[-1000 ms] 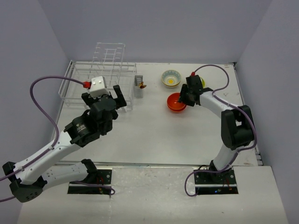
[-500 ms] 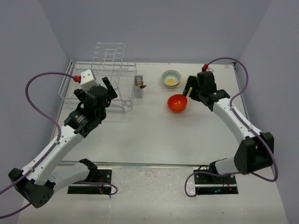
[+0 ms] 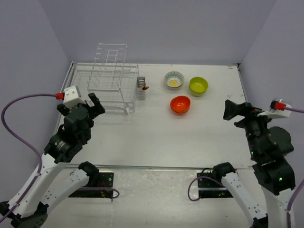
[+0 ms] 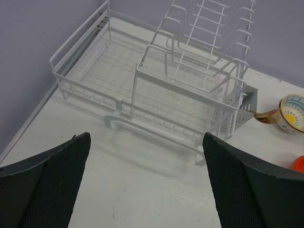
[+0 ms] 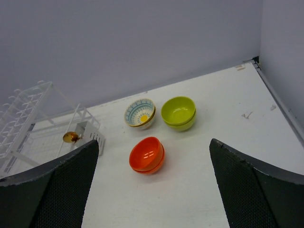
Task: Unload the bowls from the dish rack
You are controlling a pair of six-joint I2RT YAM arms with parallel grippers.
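Beside white wire dish rack (image 3: pixel 101 81), three stacks of glossy round bowls (image 3: pixel 180 104)

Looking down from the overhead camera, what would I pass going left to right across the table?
dish rack → small grey cutlery holder → flower-patterned bowls → lime-green bowls

no legible text, no labels, no numbers, no signs
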